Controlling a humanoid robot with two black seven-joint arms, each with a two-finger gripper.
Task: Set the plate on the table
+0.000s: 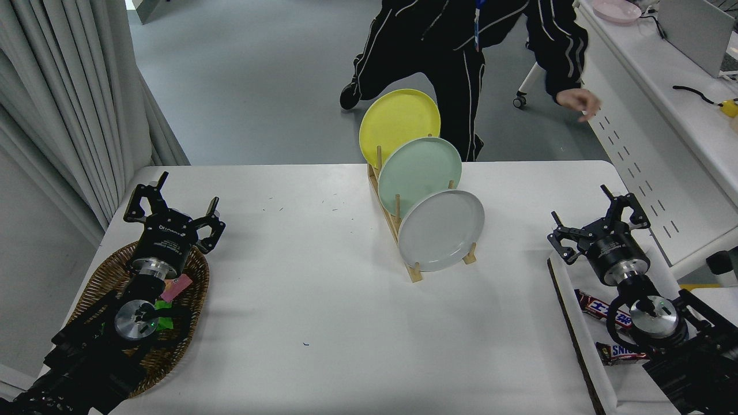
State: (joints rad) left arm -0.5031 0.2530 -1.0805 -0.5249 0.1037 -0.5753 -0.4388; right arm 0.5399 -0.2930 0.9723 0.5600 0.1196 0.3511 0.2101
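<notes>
The light grey plate (441, 230) stands on edge in the front slot of a wooden rack (398, 233) in the middle of the white table (323, 323). A mint green plate (420, 173) and a yellow plate (399, 125) stand behind it in the same rack. My right gripper (591, 216) is open and empty at the table's right edge, well to the right of the grey plate. My left gripper (173, 204) is open and empty, parked at the lower left above a wicker basket.
A wicker basket (92, 285) with small items lies under the left arm. Snack bars (602, 308) lie on a white tray by the right arm. A person in black stands at the far side, one hand (578, 104) out over a white perforated desk (640, 155).
</notes>
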